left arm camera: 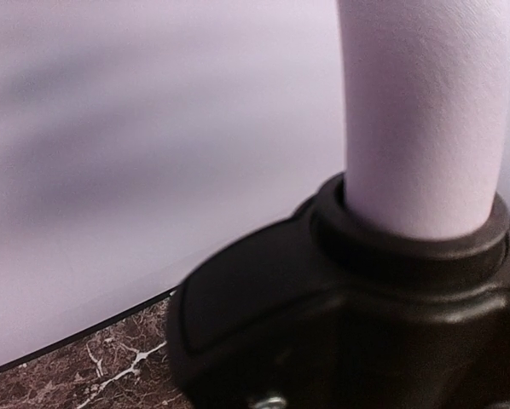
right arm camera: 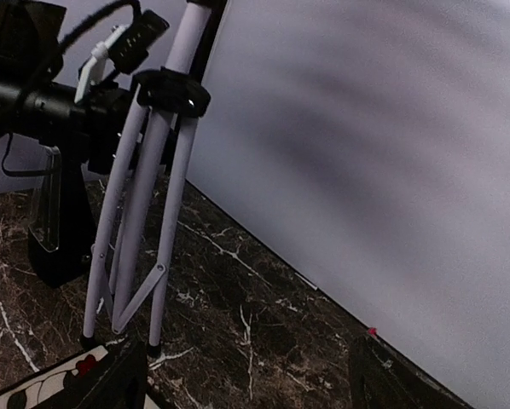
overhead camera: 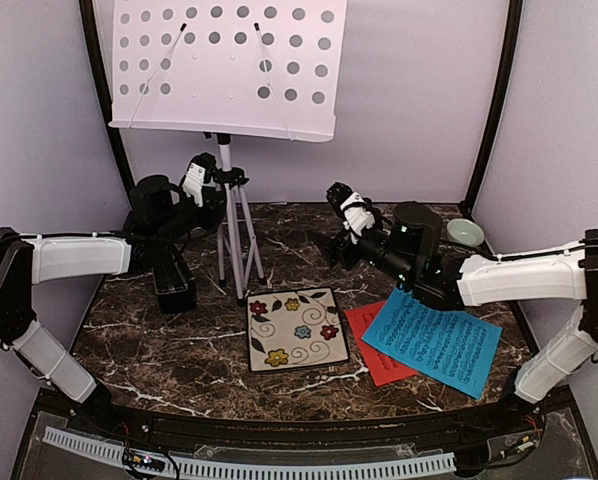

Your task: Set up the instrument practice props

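Tipping is the chief danger, I judge: the music stand stands at the far middle of the table, its broad white holed desk high above three legs set close together. A sideways pull from the left gripper, which seems clamped narrowly on the pole by the black collar, could carry it over toward the near side or onto the metronome. The blue sheet lies flat at the near right, overlapping the red sheet just to its left. A pinch on the upper one could drag or crease the lower, and thin paper flat on stone may slip from the fingers altogether. The flowered tile lies between the sheets and the stand's feet, and a sliding sheet could ride up on it. The metronome stands left of the legs, close beside the left arm, where a careless swing might knock it down. The right gripper hangs in the air right of the stand, fingers wide with nothing between them. The overhead view alone shows the desk, both sheets and both arms together. The right wrist view alone shows the leg braces, the feet on the stone and the left gripper meeting the pole from the side; its own fingers stand far apart at the bottom edge. The left wrist view shows only pole and collar, very close, and none of its own fingertips, so the grip cannot be confirmed there.
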### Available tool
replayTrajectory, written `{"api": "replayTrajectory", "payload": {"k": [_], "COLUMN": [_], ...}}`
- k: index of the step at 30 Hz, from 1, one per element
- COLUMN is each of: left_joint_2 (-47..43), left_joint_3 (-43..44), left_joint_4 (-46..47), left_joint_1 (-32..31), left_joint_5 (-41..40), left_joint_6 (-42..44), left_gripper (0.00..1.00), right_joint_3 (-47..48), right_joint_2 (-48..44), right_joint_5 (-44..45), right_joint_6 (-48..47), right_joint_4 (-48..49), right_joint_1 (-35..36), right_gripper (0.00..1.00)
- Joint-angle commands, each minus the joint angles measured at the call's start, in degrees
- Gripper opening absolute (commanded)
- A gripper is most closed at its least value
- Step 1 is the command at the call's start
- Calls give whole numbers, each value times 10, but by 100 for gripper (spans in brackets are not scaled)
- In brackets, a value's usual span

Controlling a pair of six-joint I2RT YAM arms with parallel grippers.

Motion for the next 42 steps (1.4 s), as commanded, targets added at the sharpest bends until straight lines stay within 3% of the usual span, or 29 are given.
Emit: {"api": "replayTrajectory", "payload": {"k": [1,8,20,28,35,42], "left_joint_2": [-17,-8,-10,-2,4,39], "left_joint_3": [16,21,22,22,26,75], "left_joint_4": [40,48,48,52,62,41], "left_joint_1": [4,5,4,8,25,41], "left_joint_5": [21,48,56,68,84,110], "left_joint_6": [4,6,19,21,20,40], "left_gripper": [0,0,0,0,0,0], "right_joint_3": [52,212,385,468,469,393], "right_joint_2": [83,237,384,437,424,360], "right_joint_5": [-116,-192,-169,-126,-76,-1], "right_joint_6": [110,132,156,140,111,62], "right_joint_4": [58,27,-33,-76,-85,-46], "right_joint_1": [-32,-36,-36,-33,-30,-31], "right_gripper": [80,70,58,38,1,0]}}
